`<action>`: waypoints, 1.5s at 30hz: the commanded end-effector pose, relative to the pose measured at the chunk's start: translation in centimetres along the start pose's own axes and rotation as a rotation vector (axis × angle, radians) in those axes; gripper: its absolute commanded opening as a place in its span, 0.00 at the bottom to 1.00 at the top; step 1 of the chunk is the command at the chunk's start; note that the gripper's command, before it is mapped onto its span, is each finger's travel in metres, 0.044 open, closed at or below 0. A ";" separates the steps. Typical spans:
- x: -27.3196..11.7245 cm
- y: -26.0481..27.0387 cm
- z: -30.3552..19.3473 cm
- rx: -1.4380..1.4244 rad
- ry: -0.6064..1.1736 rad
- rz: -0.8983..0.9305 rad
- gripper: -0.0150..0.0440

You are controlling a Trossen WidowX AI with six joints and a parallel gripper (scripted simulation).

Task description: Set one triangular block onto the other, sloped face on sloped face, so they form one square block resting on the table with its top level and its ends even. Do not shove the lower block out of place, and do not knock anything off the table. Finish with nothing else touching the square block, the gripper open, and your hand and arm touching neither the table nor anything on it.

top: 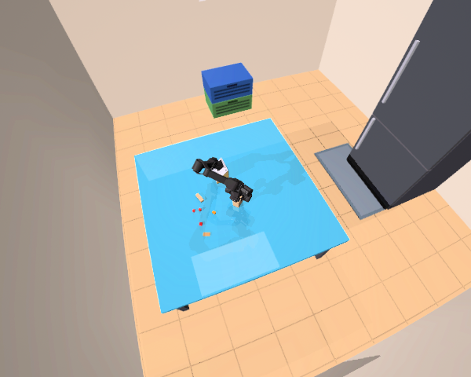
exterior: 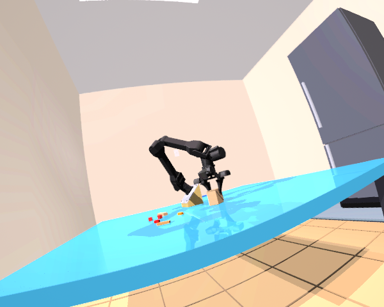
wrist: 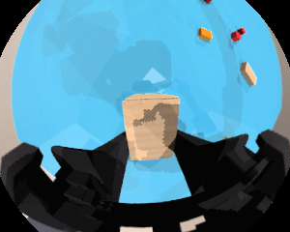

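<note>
Three red pieces (top: 200, 224) (exterior: 150, 219) (wrist: 237, 35): left part of table (top: 243, 155) (exterior: 86, 258) (wrist: 87, 72).
Orange piece (top: 213, 212) (exterior: 180, 213) (wrist: 205, 34): right of the red ones, top view.
Gripper (top: 238, 199) (exterior: 214, 190) (wrist: 149, 131): closed on the upper triangular block (wrist: 152, 128), fingers either side.
Block pair (top: 237, 203) (exterior: 215, 197): beneath gripper; seam contact not resolvable.

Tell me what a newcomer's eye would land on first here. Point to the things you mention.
Probably the bright blue table (top: 252, 162) (exterior: 70, 258), with the black arm bent over it, its gripper (top: 239, 201) (exterior: 214, 190) (wrist: 149, 131) shut on a tan block (top: 237, 203) (exterior: 215, 197) (wrist: 151, 128). Next, likely the tall dark fridge (top: 426, 101) (exterior: 344, 75) beyond the table's right side, and the blue crate (top: 228, 75) stacked on a green one (top: 232, 107) behind it in the top view.
</note>
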State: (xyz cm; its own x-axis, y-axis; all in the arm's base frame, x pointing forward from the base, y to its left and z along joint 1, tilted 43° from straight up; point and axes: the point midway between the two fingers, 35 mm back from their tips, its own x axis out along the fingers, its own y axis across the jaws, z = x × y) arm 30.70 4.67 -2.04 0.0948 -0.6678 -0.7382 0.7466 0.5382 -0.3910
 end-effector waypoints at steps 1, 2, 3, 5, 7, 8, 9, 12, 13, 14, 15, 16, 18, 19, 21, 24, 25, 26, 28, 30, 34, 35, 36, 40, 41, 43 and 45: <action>0.3 -0.1 0.0 -0.008 -0.005 -0.005 0.25; 0.3 -0.1 0.0 -0.008 -0.005 -0.005 0.25; 0.3 -0.1 0.0 -0.008 -0.005 -0.005 0.25; 0.3 -0.1 0.0 -0.008 -0.005 -0.005 0.25; 0.3 -0.1 0.0 -0.008 -0.005 -0.005 0.25; 0.3 -0.1 0.0 -0.008 -0.005 -0.005 0.25; 0.3 -0.1 0.0 -0.008 -0.005 -0.005 0.25; 0.3 -0.1 0.0 -0.008 -0.005 -0.005 0.25; 0.3 -0.1 0.0 -0.008 -0.005 -0.005 0.25; 0.3 -0.1 0.0 -0.008 -0.005 -0.005 0.25; 0.3 -0.1 0.0 -0.008 -0.005 -0.006 0.25; 0.3 -0.1 0.0 -0.009 -0.005 -0.007 0.25; 0.3 -0.1 0.0 -0.011 -0.005 -0.009 0.25; 0.4 -0.2 0.0 -0.013 -0.005 -0.011 0.25; 0.4 -0.2 -0.1 -0.016 -0.006 -0.016 0.25; 0.5 -0.2 -0.1 -0.018 -0.006 -0.018 0.25; 0.5 -0.2 -0.1 -0.018 -0.006 -0.018 0.25; 0.5 -0.2 -0.1 -0.018 -0.006 -0.018 0.25; 0.5 -0.2 -0.1 -0.018 -0.006 -0.018 0.25; 0.5 -0.2 -0.1 -0.018 -0.006 -0.018 0.25; 0.5 -0.2 -0.1 -0.018 -0.006 -0.018 0.25; 0.5 -0.2 -0.1 -0.018 -0.006 -0.018 0.25; 0.5 -0.2 -0.1 -0.018 -0.006 -0.018 0.25; 0.5 -0.1 -0.1 -0.014 -0.006 -0.016 0.25; 0.4 -0.1 -0.1 -0.014 -0.006 -0.016 0.25; 0.4 -0.1 0.0 -0.012 -0.006 -0.013 0.25; 0.4 -0.1 0.0 -0.010 -0.006 -0.011 0.25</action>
State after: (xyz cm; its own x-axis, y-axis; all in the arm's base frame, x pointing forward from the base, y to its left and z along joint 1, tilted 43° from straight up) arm 30.48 4.33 -2.39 0.0838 -0.6767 -0.7315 0.7407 0.5334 -0.4086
